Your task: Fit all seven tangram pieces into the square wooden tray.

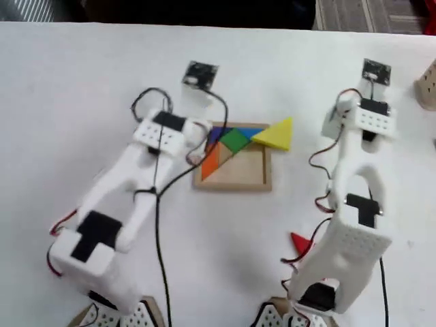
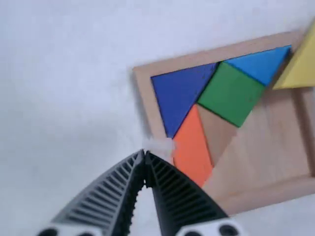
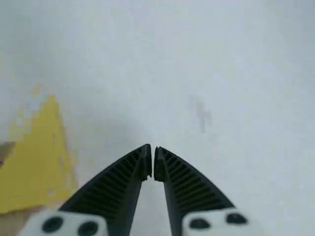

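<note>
The square wooden tray lies mid-table. Inside it sit a dark blue triangle, a green square, a light blue triangle and an orange piece. A yellow triangle rests across the tray's far right corner, partly outside. A red piece lies on the table, half hidden by the right arm. My left gripper is shut and empty at the tray's left rim beside the orange piece. My right gripper is shut over bare table, right of the yellow triangle.
The left arm reaches in from the near left, with black cables trailing over the table. A beige perforated object stands at the far right edge. The tray's near right part is bare wood.
</note>
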Available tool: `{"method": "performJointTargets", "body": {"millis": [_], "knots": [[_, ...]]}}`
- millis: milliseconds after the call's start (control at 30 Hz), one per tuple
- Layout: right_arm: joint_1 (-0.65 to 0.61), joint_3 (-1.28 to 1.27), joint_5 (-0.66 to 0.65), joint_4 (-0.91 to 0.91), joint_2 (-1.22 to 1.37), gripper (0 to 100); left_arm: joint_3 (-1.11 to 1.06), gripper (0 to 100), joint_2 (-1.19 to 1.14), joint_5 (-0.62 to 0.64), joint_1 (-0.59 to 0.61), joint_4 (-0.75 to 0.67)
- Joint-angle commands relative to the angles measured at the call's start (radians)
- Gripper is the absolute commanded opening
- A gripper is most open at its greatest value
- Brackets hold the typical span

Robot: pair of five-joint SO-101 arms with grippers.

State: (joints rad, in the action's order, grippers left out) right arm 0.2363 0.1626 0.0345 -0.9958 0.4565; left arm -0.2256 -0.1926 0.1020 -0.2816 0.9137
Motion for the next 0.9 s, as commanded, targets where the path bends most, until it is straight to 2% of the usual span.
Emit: {"method": "performJointTargets", "body": {"millis": [0,133,233,433,667,867], "knots": [[-0.073,0.1,0.092,0.093,0.047,1.9,-0.285,2,0.189,-0.012,0.05,-0.259],[-0.108,0.304,0.127,0.093,0.237,1.9,-0.497,2,0.311,-0.012,0.096,-0.468],[-0.122,0.486,0.155,0.028,0.369,1.9,-0.6,2,0.355,-0.009,0.099,-0.551],[-0.156,0.815,0.18,-0.151,0.55,1.9,-0.635,2,0.349,-0.006,0.087,-0.562],[-0.22,1.049,0.169,-0.423,0.659,1.9,-0.591,2,0.255,-0.005,0.061,-0.562],[-0.305,1.234,0.083,-0.733,0.668,1.9,-0.589,2,0.254,-0.011,0.061,-0.562]]}}
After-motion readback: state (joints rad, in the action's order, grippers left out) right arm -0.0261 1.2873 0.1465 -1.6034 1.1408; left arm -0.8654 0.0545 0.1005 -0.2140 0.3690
